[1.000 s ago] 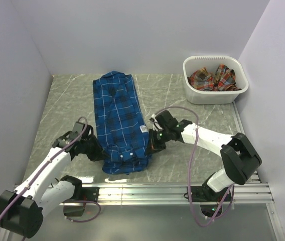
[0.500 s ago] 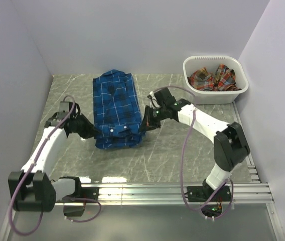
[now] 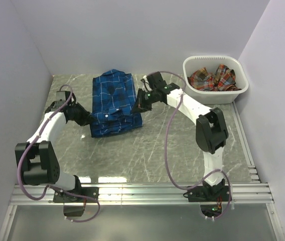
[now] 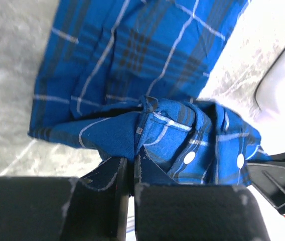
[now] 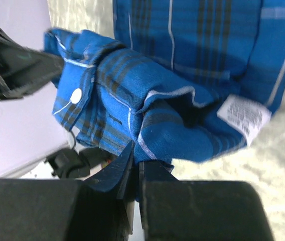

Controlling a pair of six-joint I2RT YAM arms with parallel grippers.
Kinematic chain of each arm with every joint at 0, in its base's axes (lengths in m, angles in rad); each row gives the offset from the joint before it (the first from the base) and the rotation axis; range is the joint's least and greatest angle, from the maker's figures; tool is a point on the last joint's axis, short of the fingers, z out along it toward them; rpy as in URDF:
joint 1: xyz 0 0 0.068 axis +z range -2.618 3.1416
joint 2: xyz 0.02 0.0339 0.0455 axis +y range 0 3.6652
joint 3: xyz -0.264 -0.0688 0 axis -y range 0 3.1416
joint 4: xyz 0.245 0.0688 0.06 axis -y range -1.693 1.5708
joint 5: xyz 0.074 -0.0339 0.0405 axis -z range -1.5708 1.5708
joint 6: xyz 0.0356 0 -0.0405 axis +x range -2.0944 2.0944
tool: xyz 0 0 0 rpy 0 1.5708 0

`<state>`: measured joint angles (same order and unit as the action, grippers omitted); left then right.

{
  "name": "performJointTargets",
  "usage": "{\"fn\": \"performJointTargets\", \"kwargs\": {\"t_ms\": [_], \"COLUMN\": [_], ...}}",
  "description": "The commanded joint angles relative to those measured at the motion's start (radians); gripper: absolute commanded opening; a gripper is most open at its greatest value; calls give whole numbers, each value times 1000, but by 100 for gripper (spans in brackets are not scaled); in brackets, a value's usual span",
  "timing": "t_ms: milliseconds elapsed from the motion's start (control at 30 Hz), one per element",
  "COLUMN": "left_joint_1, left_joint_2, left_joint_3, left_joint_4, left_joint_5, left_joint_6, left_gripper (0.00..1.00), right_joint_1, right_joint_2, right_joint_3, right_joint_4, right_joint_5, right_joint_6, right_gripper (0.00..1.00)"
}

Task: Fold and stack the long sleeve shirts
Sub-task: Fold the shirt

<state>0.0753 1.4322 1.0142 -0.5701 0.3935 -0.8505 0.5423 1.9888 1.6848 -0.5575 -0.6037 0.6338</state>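
Change since earlier: both arms have been swung from the lower part of the overhead frame up toward its upper middle. The hem end of the blue shirt [image 3: 113, 103] has been carried along and doubled back over the rest.
Left gripper [image 3: 88, 119]: found left of centre in the overhead frame, at the shirt's left edge. In its wrist view the fingers [image 4: 113, 175] are pressed nearly together, and a fold of blue cloth is pinched between them.
Right gripper [image 3: 136, 107]: found just right of the shirt, near the centre top of the overhead frame. Its fingers [image 5: 155, 173] are likewise drawn close, with the shirt's edge nipped at their tips.
Blue shirt, position: laid on the table [image 3: 157, 145] in the upper middle of the overhead frame. The far part is spread flat, and the near part is bunched and held up between the two grippers.
Blue shirt, details: a white button [image 4: 189, 157] is seen on the gathered part and a white label [image 5: 243, 116] on the right-hand fold.
Red-orange shirt [image 3: 212, 78]: crumpled inside the basket [image 3: 215, 96] at the upper right, well apart from both grippers.
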Motion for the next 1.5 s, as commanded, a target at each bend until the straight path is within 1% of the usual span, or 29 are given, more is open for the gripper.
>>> {"fn": "performJointTargets", "kwargs": {"t_ms": [0, 167, 333, 400, 467, 500, 533, 567, 600, 633, 667, 700, 733, 767, 800, 833, 867, 933, 967, 1033, 1133, 1167, 1233, 1267, 1400, 1467], "left_joint_1": [15, 30, 31, 29, 29, 30, 31, 31, 29, 29, 30, 31, 31, 31, 31, 31, 29, 31, 31, 31, 31, 31, 27, 27, 14, 1], "left_joint_2": [25, 111, 209, 232, 260, 273, 280, 287, 293, 307, 313, 318, 326, 327, 327, 326, 321, 304, 298, 274, 228, 211, 154, 133, 5, -7], "left_joint_3": [15, 30, 47, 67, 87, 93, 102, 122, 135, 147, 170, 179, 187, 202, 208, 221, 225, 241, 245, 262, 270, 265, 250, 241, 150, 113], "left_joint_4": [94, 162, 229, 245, 266, 271, 273, 276, 270, 266, 265, 263, 265, 266, 266, 271, 280, 300, 305, 320, 320, 319, 305, 297, 329, 358], "left_joint_5": [-24, -54, -50, -50, -47, -53, -59, -68, -74, -79, -79, -81, -76, -76, -76, -70, -65, -56, -48, -50, -65, -71, -113, -128, -212, -232], "left_joint_6": [14, 11, 5, 1, -8, -12, -13, -13, -15, -12, -10, -10, -7, -4, -4, -1, 7, 10, 21, 31, 65, 86, 114, 120, 157, 185], "left_gripper": [9, 11, 13, 15, 20, 22, 28, 32, 36, 39, 46, 49, 58, 62, 67, 75, 77, 90, 93, 98, 99, 99, 99, 98, 98, 98], "right_joint_1": [-8, -8, -11, -13, -18, -21, -22, -27, -28, -31, -33, -39, -44, -47, -54, -56, -59, -70, -71, -82, -94, -94, -93, -93, -85, -74], "right_joint_2": [48, 137, 212, 229, 242, 255, 261, 268, 275, 277, 277, 274, 271, 268, 259, 251, 242, 211, 203, 163, 99, 79, 21, 2, -80, -102], "right_joint_3": [108, 156, 190, 196, 196, 202, 208, 213, 219, 220, 217, 214, 211, 211, 210, 210, 204, 204, 197, 187, 144, 112, 67, 20, -106, -163], "right_joint_4": [5, 62, 129, 155, 195, 208, 220, 228, 234, 241, 260, 271, 287, 291, 295, 304, 301, 291, 289, 291, 291, 294, 312, 318, 355, 357], "right_joint_5": [22, 9, -1, -5, -5, -10, -13, -14, -15, -13, -13, -14, -13, -13, -16, -13, -4, 25, 33, 65, 113, 151, 182, 189, 202, 217], "right_joint_6": [-20, -10, 6, 21, 38, 44, 49, 56, 58, 64, 72, 75, 79, 84, 83, 81, 69, 57, 44, 26, -5, -16, -43, -51, -85, -100], "right_gripper": [7, 9, 12, 14, 17, 21, 23, 27, 34, 37, 40, 46, 51, 53, 59, 59, 59, 61, 69, 70, 70, 70, 70, 70, 70, 70]}}
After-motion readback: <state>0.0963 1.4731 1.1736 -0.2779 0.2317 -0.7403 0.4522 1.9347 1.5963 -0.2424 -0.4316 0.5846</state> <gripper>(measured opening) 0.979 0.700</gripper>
